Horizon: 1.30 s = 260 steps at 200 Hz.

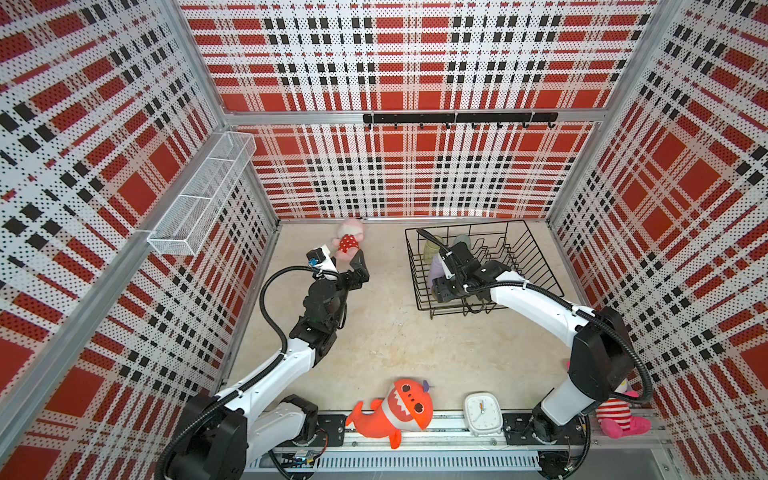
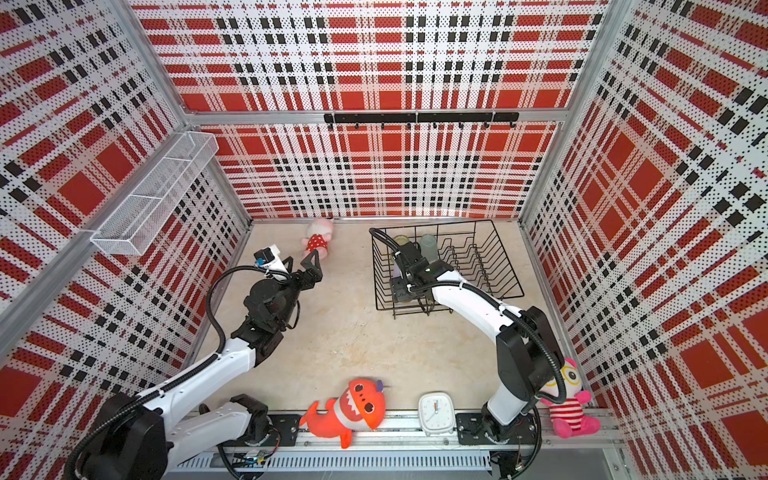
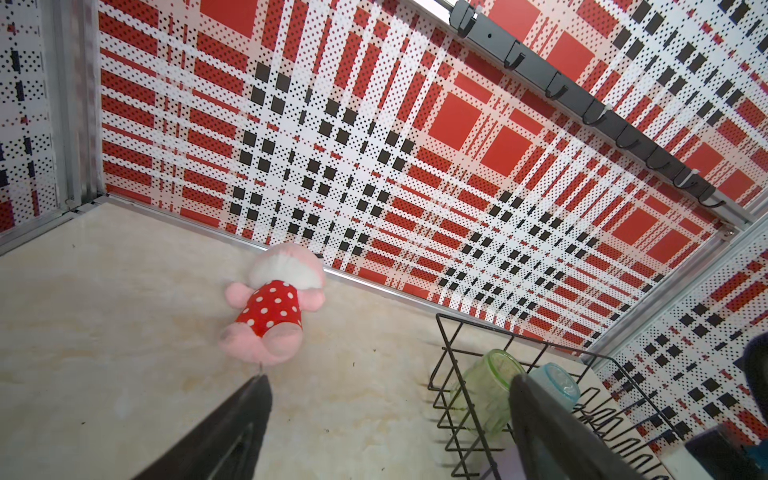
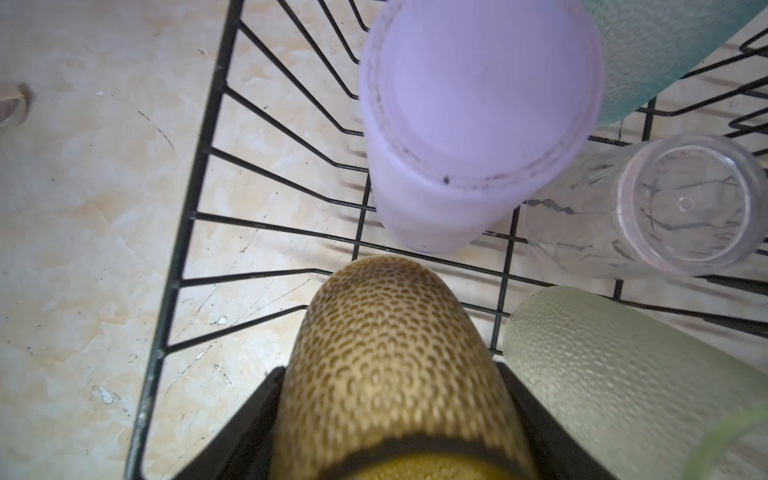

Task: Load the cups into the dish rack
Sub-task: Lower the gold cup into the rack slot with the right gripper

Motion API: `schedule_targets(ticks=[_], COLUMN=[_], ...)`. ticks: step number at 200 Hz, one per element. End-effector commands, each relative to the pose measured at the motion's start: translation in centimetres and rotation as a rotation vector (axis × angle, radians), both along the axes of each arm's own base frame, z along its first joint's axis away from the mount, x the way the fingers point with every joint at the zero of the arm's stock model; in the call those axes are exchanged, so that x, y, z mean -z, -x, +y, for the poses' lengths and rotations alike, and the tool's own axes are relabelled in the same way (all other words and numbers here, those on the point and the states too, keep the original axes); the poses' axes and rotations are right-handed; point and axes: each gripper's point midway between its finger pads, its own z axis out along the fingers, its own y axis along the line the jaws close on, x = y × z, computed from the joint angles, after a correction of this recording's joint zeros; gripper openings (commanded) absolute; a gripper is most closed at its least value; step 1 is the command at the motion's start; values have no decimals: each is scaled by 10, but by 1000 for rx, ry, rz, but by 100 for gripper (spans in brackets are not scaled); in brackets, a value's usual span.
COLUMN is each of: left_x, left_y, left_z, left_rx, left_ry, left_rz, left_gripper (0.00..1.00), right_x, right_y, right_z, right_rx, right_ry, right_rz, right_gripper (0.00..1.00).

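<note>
The black wire dish rack [image 1: 540, 249] [image 2: 508, 257] stands at the back right of the table. Inside it my right gripper [image 1: 441, 289] [image 4: 388, 374] is shut on a textured amber cup [image 4: 386, 353], low over the rack's near left corner. Around it lie a lilac cup [image 4: 478, 104], a clear cup [image 4: 681, 203], a frosted yellow-green cup [image 4: 615, 374] and a pale teal cup [image 4: 665, 41]. A translucent green cup [image 3: 490, 386] [image 1: 430, 249] leans in the far left corner. My left gripper [image 1: 360, 268] [image 3: 390, 382] hovers open and empty, left of the rack.
A pink plush in a red dotted dress [image 1: 348, 243] lies just beyond the left gripper. An orange shark plush [image 1: 395, 409], a white clock [image 1: 482, 413] and a striped pink plush [image 1: 621, 415] sit along the front rail. A white mesh basket [image 1: 203, 191] hangs on the left wall.
</note>
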Motion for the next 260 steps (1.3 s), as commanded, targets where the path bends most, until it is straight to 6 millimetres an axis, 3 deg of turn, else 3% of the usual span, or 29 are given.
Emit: schedule_targets(ticks=[1, 96, 178, 205, 260], left_x=[-3, 1, 1, 4, 7], left_y=[0, -2, -2, -2, -1], left_z=[3, 1, 5, 5, 8], left_rx=[-9, 1, -23, -23, -33], left_ry=[12, 25, 23, 20, 17], left_rz=[-9, 3, 2, 8, 13], left_gripper=[92, 93, 93, 93, 93], right_x=[11, 35, 32, 22, -27], right_y=[-4, -8, -8, -8, -9], right_z=[-4, -2, -4, -4, -6], right_rx=[29, 28, 27, 20, 17], right_ry=[38, 62, 76, 68, 17], right_rz=[-11, 18, 7, -12, -99], right_gripper=[70, 73, 85, 85, 85])
